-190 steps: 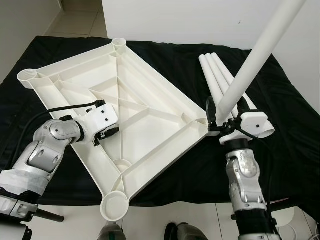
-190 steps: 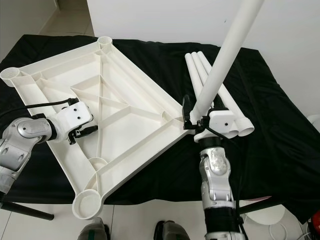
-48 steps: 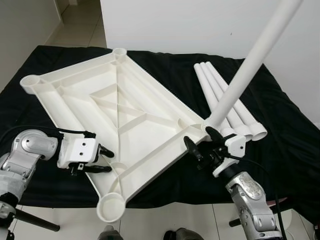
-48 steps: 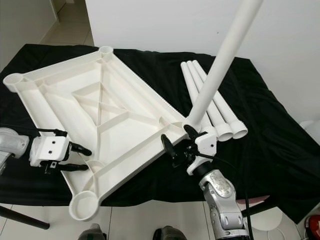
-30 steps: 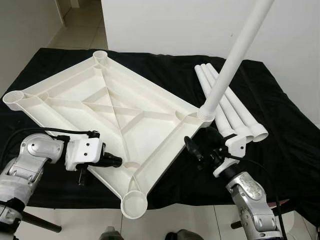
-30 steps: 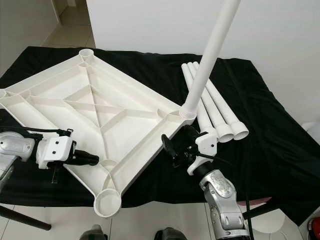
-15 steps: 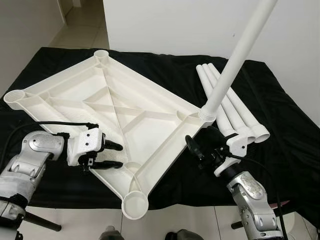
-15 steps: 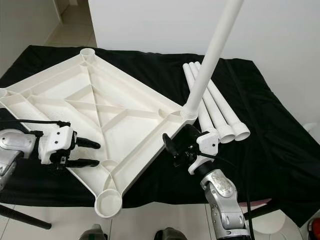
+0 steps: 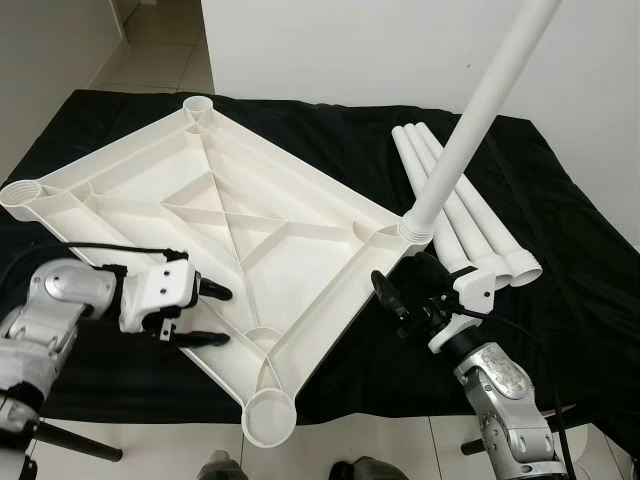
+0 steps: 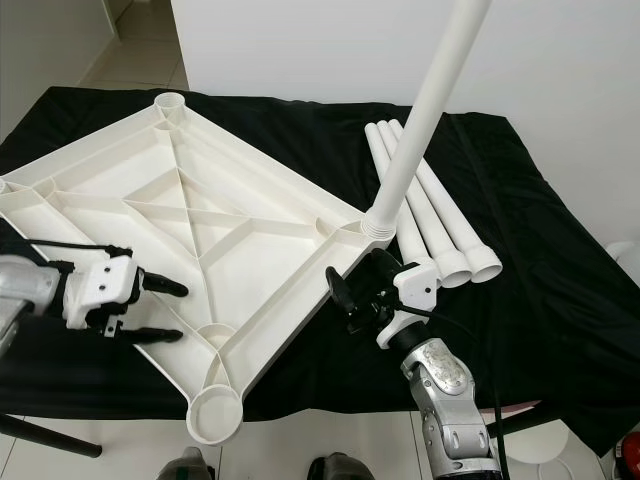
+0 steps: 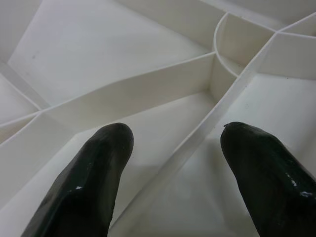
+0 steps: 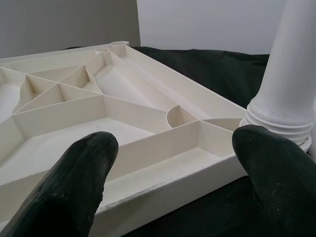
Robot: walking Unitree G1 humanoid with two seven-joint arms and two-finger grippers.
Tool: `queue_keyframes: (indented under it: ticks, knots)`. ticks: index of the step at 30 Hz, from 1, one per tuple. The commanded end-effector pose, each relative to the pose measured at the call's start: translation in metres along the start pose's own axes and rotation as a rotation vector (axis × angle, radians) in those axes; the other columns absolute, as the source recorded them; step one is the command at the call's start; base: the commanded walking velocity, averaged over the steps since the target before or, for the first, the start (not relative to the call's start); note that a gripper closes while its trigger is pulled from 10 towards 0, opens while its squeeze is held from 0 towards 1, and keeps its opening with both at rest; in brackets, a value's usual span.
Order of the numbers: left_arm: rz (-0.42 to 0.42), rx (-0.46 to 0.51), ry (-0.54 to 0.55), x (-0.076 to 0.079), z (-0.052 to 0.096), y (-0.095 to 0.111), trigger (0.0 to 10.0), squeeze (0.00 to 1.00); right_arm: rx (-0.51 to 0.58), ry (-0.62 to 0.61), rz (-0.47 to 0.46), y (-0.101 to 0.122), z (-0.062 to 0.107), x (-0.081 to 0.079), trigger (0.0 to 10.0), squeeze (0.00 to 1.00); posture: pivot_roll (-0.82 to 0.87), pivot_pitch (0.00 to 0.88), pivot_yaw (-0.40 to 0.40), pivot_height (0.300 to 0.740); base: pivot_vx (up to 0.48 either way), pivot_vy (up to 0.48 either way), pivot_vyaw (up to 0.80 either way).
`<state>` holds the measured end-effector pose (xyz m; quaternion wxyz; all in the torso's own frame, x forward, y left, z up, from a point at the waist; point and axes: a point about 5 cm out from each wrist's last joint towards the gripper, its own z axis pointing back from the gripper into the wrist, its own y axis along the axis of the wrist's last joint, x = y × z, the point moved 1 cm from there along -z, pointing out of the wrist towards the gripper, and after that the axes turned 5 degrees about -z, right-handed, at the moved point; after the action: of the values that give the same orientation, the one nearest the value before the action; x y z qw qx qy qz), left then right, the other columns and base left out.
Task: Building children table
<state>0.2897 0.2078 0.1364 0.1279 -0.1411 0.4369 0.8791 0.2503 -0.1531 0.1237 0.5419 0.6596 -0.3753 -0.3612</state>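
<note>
Black cloth (image 9: 560, 250): covers the work surface from the left edge of the frame to the right, wrinkled, its front edge hanging along the lower part of the frame.
White wall (image 9: 350, 50): fills the upper middle and upper right of the frame, behind the cloth.
Tiled floor (image 9: 150, 45): pale tiles in the upper left corner; more pale floor (image 9: 380, 440) runs along the bottom edge below the cloth.
Black stand leg (image 9: 75, 448): a dark bar at the lower left, angled across the floor.
White round object (image 10: 545, 440): lower right on the floor, partly hidden by the cloth; what it is cannot be told.
Red object (image 10: 630, 455): a small patch at the lower right corner, cut off by the frame edge.
</note>
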Motion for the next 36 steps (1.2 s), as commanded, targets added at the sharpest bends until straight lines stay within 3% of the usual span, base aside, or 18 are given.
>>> queue_keyframes:
  ticks: [1,5,13,14,15,16,17,36]
  knots:
    - [0.007,-0.038,-0.074,0.004,-0.005,-0.004,10.0,0.00,-0.005,-0.011,0.006,0.001,0.001,0.003,10.0,0.00,0.09,0.064,-0.040,0.740,0.000,0.000,0.00]
    - [0.026,-0.096,-0.042,-0.006,-0.013,-0.010,10.0,0.00,-0.008,-0.007,0.014,0.002,0.000,0.005,10.0,0.00,0.09,0.068,-0.038,0.740,0.000,0.000,0.00]
    - [0.022,-0.115,-0.093,-0.008,-0.018,-0.011,10.0,0.00,-0.002,-0.010,0.023,0.005,-0.001,0.007,10.0,0.00,0.07,0.073,-0.027,0.740,0.000,0.000,0.00]
    - [0.026,-0.117,-0.102,-0.008,-0.018,-0.011,9.6,0.00,-0.001,-0.012,0.024,0.004,0.000,0.006,10.0,0.00,0.07,0.074,-0.022,0.740,0.000,0.000,0.00]
    - [0.032,-0.113,-0.110,-0.008,-0.018,-0.011,3.4,0.00,0.000,-0.016,0.023,0.004,0.000,0.006,10.0,0.00,0.07,0.076,-0.020,0.740,0.000,0.000,0.00]
    - [0.032,-0.113,-0.110,-0.008,-0.018,-0.011,3.4,0.00,0.000,-0.016,0.023,0.004,0.000,0.006,10.0,0.00,0.07,0.076,-0.020,0.740,0.000,0.000,0.00]
    - [0.054,-0.109,-0.123,-0.008,-0.018,-0.011,0.0,0.00,0.000,-0.020,0.023,0.004,0.001,0.006,10.0,0.00,0.07,0.077,-0.017,0.740,0.000,0.000,0.00]
    - [0.027,-0.081,-0.102,-0.002,-0.024,-0.013,0.0,0.00,0.011,-0.042,0.013,0.003,0.000,0.005,10.0,0.00,0.07,0.065,-0.023,0.740,0.000,0.000,0.00]
